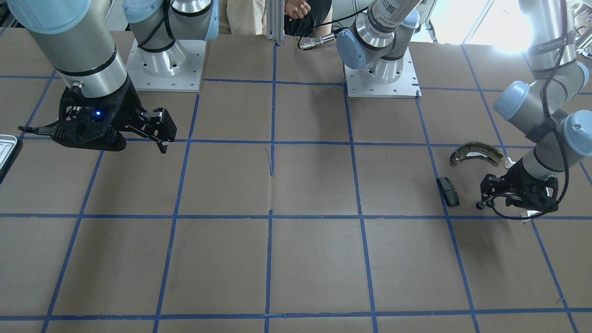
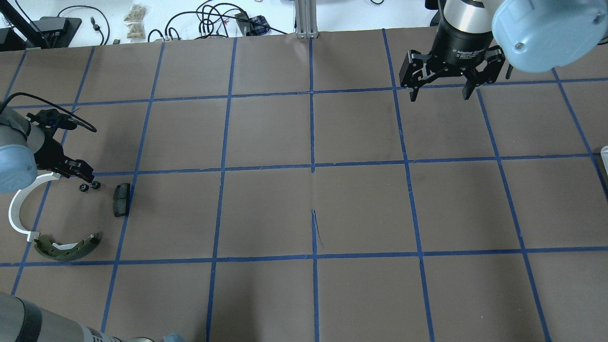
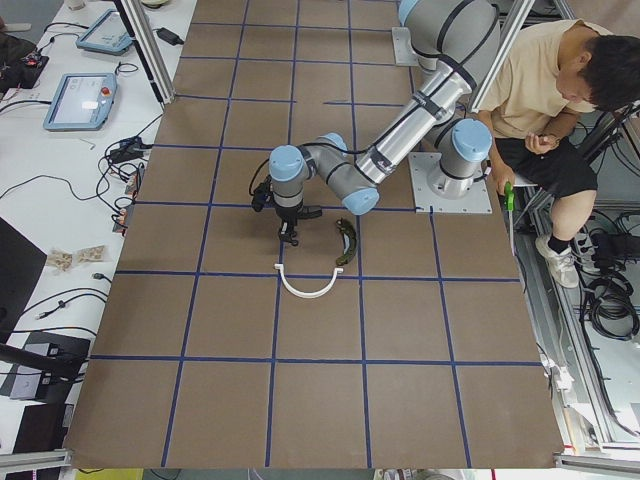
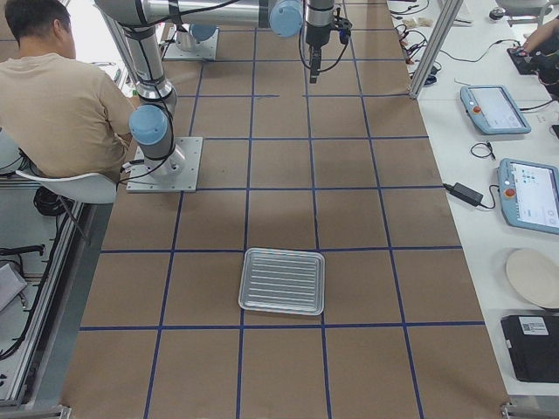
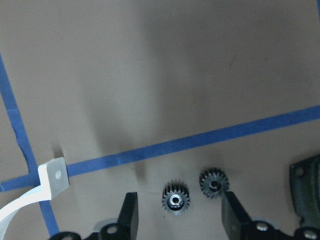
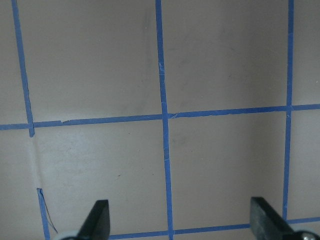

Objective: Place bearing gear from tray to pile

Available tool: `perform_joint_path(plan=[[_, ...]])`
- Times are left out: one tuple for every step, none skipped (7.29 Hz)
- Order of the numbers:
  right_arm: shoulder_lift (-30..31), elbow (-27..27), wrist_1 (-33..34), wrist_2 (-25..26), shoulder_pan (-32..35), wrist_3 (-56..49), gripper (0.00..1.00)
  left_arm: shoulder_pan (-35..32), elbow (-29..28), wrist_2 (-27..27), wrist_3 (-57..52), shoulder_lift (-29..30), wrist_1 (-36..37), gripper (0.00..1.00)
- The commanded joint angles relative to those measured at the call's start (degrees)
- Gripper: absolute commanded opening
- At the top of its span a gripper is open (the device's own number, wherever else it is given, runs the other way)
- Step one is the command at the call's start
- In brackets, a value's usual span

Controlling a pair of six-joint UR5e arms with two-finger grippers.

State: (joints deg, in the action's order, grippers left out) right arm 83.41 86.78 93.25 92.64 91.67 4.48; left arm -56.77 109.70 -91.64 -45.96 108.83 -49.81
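Note:
Two small black toothed bearing gears (image 5: 175, 200) (image 5: 213, 182) lie on the table side by side. My left gripper (image 5: 180, 219) is open and low over them, its fingers on either side and not closed on either. The overhead view shows the gears (image 2: 90, 186) at the left gripper (image 2: 81, 176). Around them lies the pile: the olive brake shoe (image 2: 66, 248), the white plastic arc (image 2: 19, 209) and the black pad (image 2: 120, 199). The ribbed pale tray (image 4: 282, 281) looks empty. My right gripper (image 2: 439, 92) is open and empty, high over the table.
The tray's edge shows at the overhead view's right border (image 2: 604, 156) and the front view's left border (image 1: 7, 145). A seated operator (image 3: 560, 110) is beside the robot bases. Cables and tablets lie beyond the table's far edge.

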Motion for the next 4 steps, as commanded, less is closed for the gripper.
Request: perform_joint_path(plan=[[0.00, 0.06, 0.00, 0.00, 0.00, 0.00, 1.00, -11.20, -3.06, 0.50, 11.03, -5.71, -6.94, 0.85], [0.00, -0.03, 0.00, 0.00, 0.00, 0.00, 1.00, -16.73, -8.92, 0.59, 19.77, -7.22, -15.49, 0.85], [0.00, -0.03, 0.00, 0.00, 0.00, 0.00, 1.00, -22.45, -15.07, 0.41, 30.21, -8.01, -23.32, 0.86], [0.00, -0.03, 0.00, 0.00, 0.00, 0.09, 1.00, -27.72, -19.13, 1.11, 38.59, -8.72, -31.75, 0.90]])
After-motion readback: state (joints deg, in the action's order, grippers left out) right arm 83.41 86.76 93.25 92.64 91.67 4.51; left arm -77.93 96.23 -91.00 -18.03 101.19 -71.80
